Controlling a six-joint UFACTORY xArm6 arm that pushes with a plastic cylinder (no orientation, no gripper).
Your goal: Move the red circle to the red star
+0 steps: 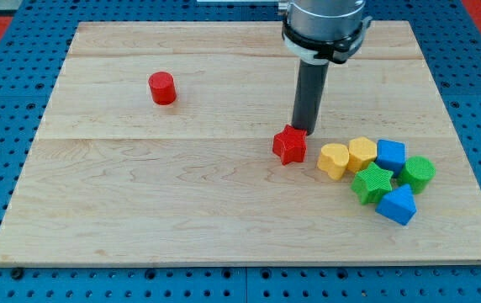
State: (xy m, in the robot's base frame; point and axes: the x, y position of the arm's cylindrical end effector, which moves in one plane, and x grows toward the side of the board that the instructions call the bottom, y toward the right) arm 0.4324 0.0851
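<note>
Red circle (162, 87) lies well apart, toward the view's left of my tip (304, 130). Bare rod tip, gripping nothing, stands just beside the red star (289, 145).

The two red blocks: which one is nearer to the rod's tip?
The red star: my tip stands right behind it, while the red circle sits far toward the view's left.

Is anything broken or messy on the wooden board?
Nothing looks broken or spilled. The red circle sits alone toward the view's upper left, far from the red star. My tip is right behind the star, and the other blocks huddle at the view's right.
</note>
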